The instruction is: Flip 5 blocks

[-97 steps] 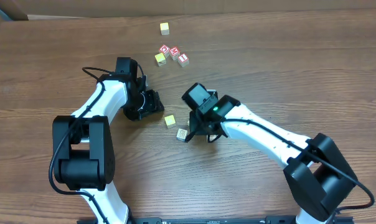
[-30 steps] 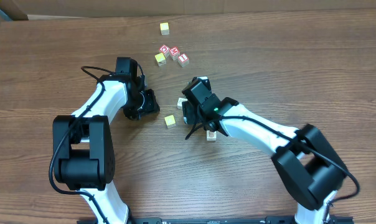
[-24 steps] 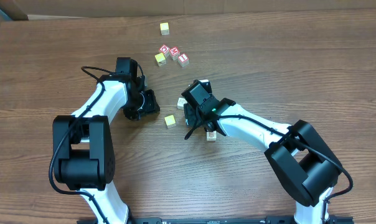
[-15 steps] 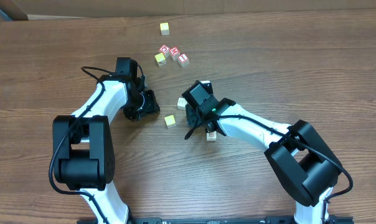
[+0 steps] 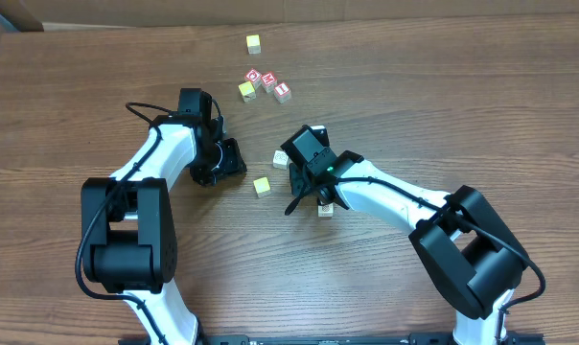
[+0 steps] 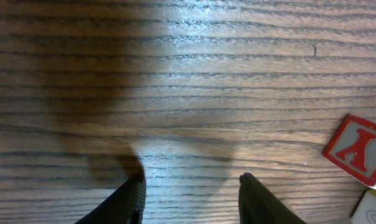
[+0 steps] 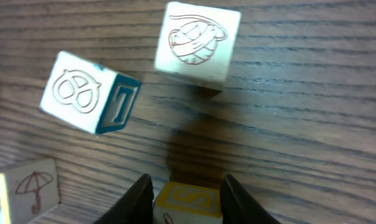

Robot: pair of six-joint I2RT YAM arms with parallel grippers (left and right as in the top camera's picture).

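A block with a yellow-framed S face (image 7: 189,200) sits between the fingers of my right gripper (image 7: 187,182), which is shut on it, low over the table. Beyond it lie a cream block with a line drawing (image 7: 197,42), a pretzel-and-T block (image 7: 88,93) and an umbrella block (image 7: 27,186). From above, my right gripper (image 5: 291,172) hides the held block; a cream block (image 5: 281,158), a yellow-topped block (image 5: 262,186) and another block (image 5: 325,209) lie around it. My left gripper (image 6: 191,186) is open over bare wood.
A red-and-white Y cube (image 6: 356,149) lies to the right of my left fingers. Further back stand a yellow cube (image 5: 246,91), three red-lettered cubes (image 5: 269,80) and a lone yellow-topped cube (image 5: 254,43). The right arm's cable (image 5: 291,204) trails by the blocks.
My right gripper's jaws have closed onto the S block and the wrist has shifted slightly. The left arm has not moved.
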